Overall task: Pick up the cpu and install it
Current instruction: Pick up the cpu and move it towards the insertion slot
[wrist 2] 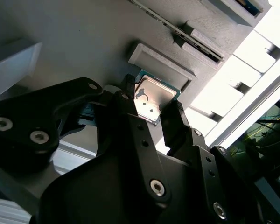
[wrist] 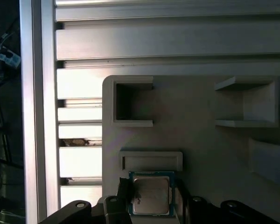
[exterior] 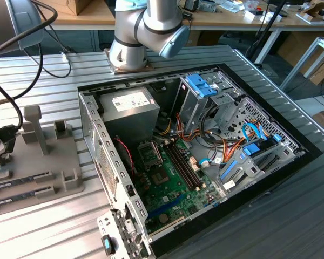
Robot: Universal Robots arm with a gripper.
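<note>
gripper (wrist 2: pixel 151 106) straddles two cpu (wrist: pixel 151 196) edges; cpu is gripped. cpu just beside raised block (wrist: pixel 150 161); bare fixture (wrist: pixel 200 140) surface beyond block.

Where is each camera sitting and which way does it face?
Exterior view: off the arm, looking down on the computer case and grey fixture; the arm shows.
First wrist view: on the arm, square onto the fixture and cpu; tool shows.
Second wrist view: on the arm, slanting past the tool to the cpu.
Both wrist views share cpu and tool.
</note>
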